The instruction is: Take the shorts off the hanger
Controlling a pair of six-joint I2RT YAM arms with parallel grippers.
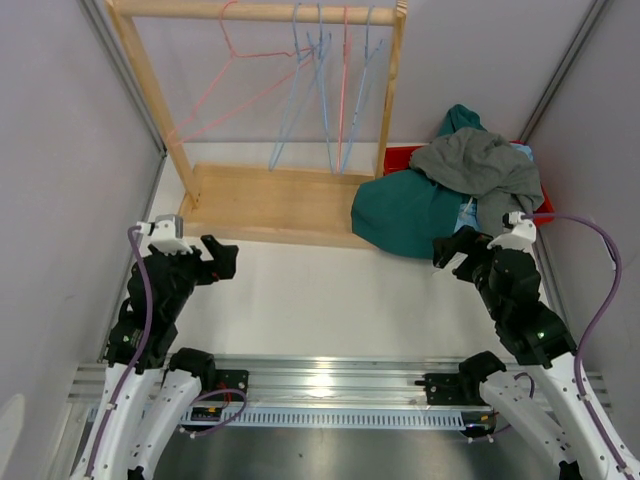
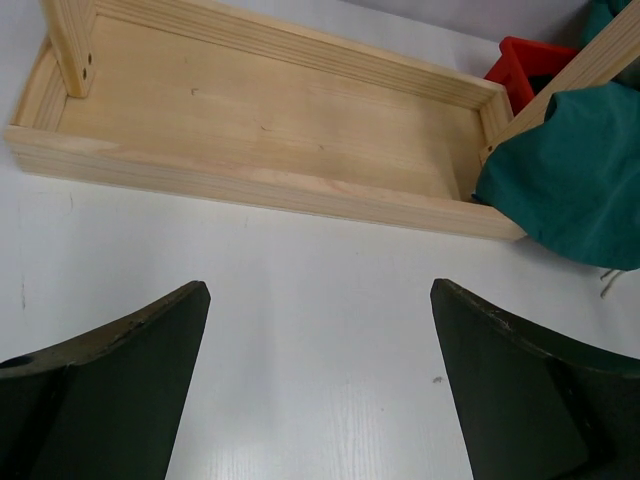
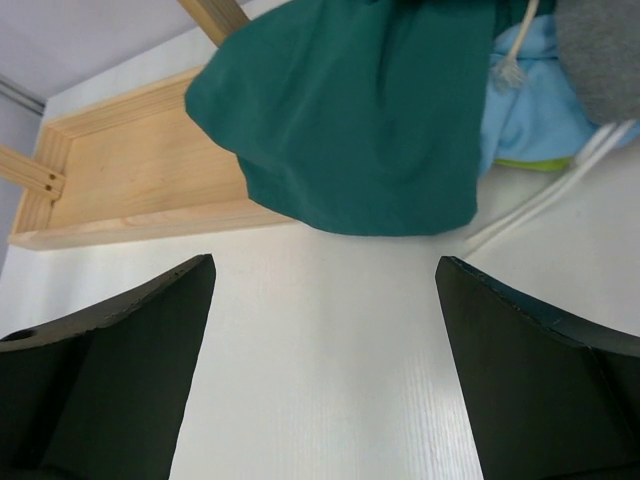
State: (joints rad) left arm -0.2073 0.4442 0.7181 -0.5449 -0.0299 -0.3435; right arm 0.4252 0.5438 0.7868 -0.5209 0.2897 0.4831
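Observation:
The hangers, pink and light blue, hang bare on the wooden rack. The shorts lie in a heap at the right: a dark teal pair spills over the rack's base, a grey pair lies on top, and a light blue pair with a lime green edge shows beneath. The black pair is hidden. My left gripper is open and empty over the table, near the rack's base. My right gripper is open and empty, just short of the teal shorts.
A red bin stands under the heap, also seen in the left wrist view. White drawstrings trail on the table. Grey walls close in on both sides. The white table lies between the arms.

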